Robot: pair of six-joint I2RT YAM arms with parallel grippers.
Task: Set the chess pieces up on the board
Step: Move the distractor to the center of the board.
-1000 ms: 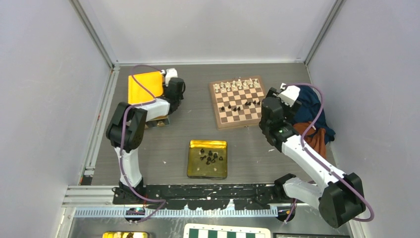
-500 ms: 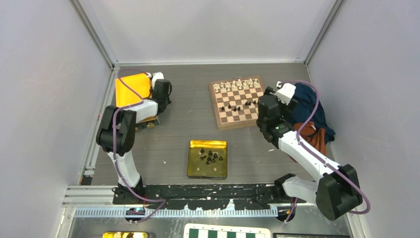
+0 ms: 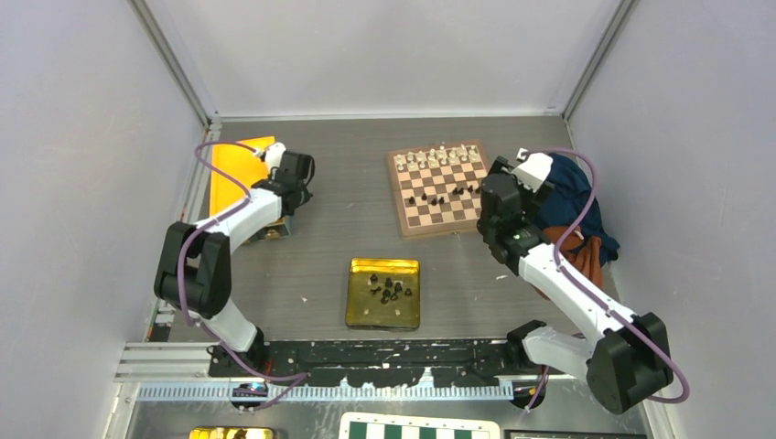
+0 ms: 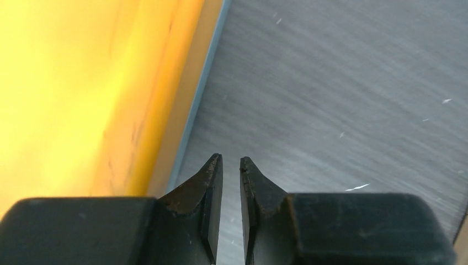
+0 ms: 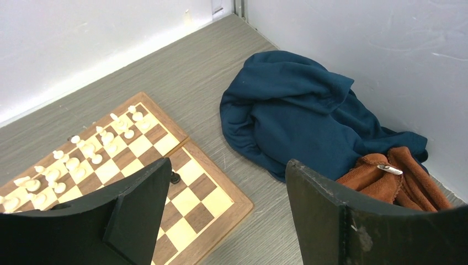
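The wooden board (image 3: 437, 218) lies at the back right of the table. Cream-white chess pieces (image 3: 437, 157) fill its far rows, and a few black ones (image 3: 430, 195) stand mid-board. More black chess pieces (image 3: 388, 289) lie in a gold tray (image 3: 359, 311). My right gripper (image 3: 501, 167) hovers wide open and empty at the board's right edge. Its wrist view shows the board's rim (image 5: 232, 212), one black piece (image 5: 175, 178) and the white rows (image 5: 83, 154) beyond the gripper (image 5: 227, 161). My left gripper (image 3: 300, 187) (image 4: 230, 160) hangs low over bare table, a narrow gap between its jaws, holding nothing.
An orange box (image 3: 236, 169) (image 4: 66, 94) sits just left of the left gripper. A blue cloth (image 3: 572, 197) (image 5: 292, 116) and a brown cloth (image 3: 576, 251) (image 5: 394, 176) are heaped right of the board. A green-and-white board (image 3: 421, 428) lies below the arm bases.
The left arm has swung left, and the orange box now sits further left. The left jaws have narrowed. The right gripper has shifted slightly and stays wide open.
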